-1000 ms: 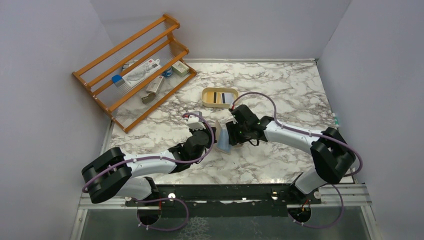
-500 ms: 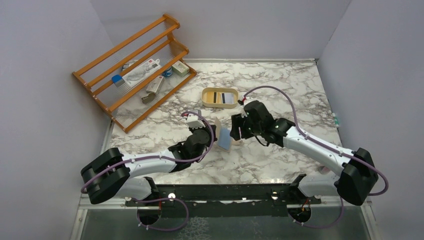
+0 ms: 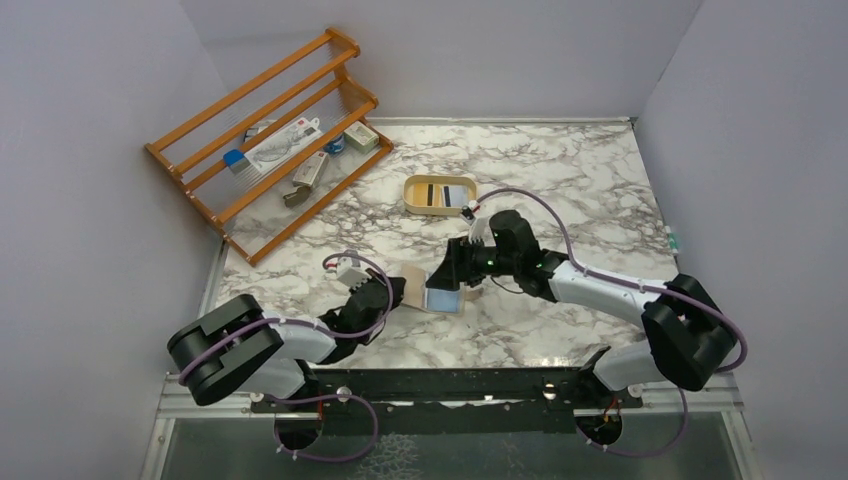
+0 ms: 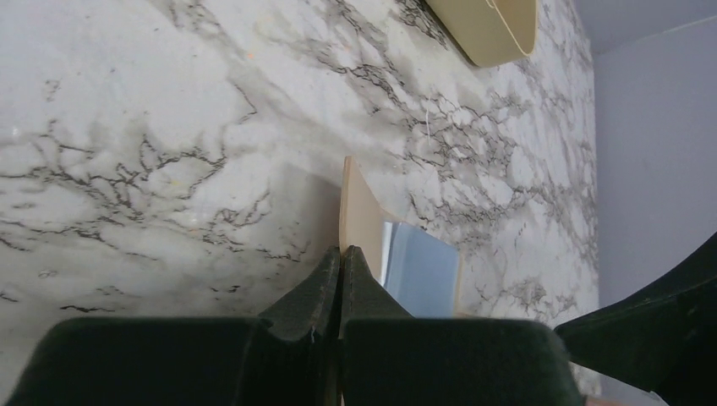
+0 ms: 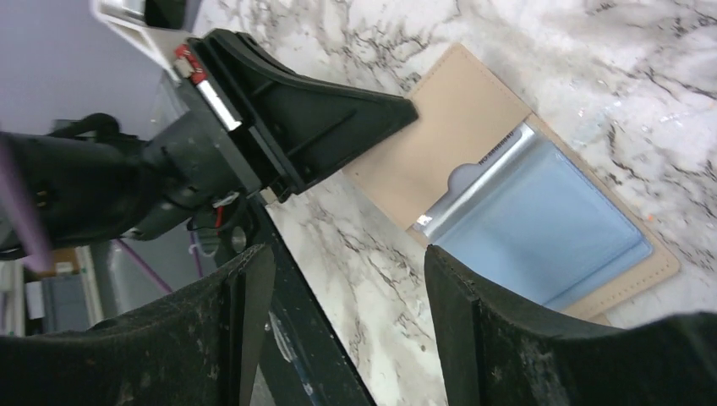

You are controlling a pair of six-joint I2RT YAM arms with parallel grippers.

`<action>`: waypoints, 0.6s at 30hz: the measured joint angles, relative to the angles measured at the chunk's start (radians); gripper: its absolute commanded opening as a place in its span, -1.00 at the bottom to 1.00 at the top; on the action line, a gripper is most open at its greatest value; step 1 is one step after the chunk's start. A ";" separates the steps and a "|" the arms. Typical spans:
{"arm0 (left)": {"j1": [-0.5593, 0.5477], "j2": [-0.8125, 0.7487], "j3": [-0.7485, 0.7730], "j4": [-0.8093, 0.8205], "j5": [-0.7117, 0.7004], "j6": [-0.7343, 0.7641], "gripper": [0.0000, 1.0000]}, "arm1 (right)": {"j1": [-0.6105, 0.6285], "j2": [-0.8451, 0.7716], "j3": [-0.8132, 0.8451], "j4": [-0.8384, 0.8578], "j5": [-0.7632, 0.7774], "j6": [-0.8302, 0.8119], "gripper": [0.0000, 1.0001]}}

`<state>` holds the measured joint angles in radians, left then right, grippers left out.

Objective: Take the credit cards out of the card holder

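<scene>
Card holder: the tan leather card holder (image 3: 413, 290) is held open and tilted above the marble tabletop (image 3: 560, 180), near the front edge, between the two arms.
Card inside: one light blue credit card (image 5: 541, 228) sits in the holder's clear pocket, most of its face showing through.
Left pincer: the left pincer (image 4: 341, 258) is clenched on the holder's tan edge, holding that side up.
Right pincer: the right pincer (image 5: 347, 313) hangs just over the pocket side with its fingers spread and nothing between them; I cannot tell whether a tip touches the card.
Tray: an oval cream-yellow tray (image 3: 412, 195) stands further back, apart from the holder. In it lie a card with a black stripe (image 3: 432, 195) and a paler card (image 3: 458, 196).
Progress: by my reading, two cards are already out and in the tray. The blue one is left to slide out of its pocket, and I see no other.
Next move: it probably needs the right fingers to catch the blue card's exposed edge while the left holds the leather steady.
</scene>
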<state>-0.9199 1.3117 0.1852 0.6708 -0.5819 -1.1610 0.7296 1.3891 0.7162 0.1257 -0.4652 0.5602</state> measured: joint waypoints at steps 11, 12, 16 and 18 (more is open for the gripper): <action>0.094 0.301 -0.141 0.613 0.153 -0.116 -1.00 | -0.106 0.116 -0.022 0.240 -0.241 0.130 0.41; 0.096 0.348 -0.148 0.674 0.160 -0.125 -1.00 | -0.114 0.125 -0.026 0.256 -0.254 0.146 0.41; 0.111 0.516 -0.153 0.803 0.207 -0.167 -1.00 | -0.143 0.157 -0.038 0.285 -0.297 0.187 0.42; 0.113 0.517 -0.150 0.827 0.224 -0.168 -1.00 | -0.153 0.164 -0.038 0.283 -0.310 0.191 0.41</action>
<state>-0.8066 1.8290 0.0353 1.4979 -0.3576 -1.3289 0.5766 1.5532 0.6781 0.4088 -0.7750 0.7513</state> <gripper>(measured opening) 0.006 0.707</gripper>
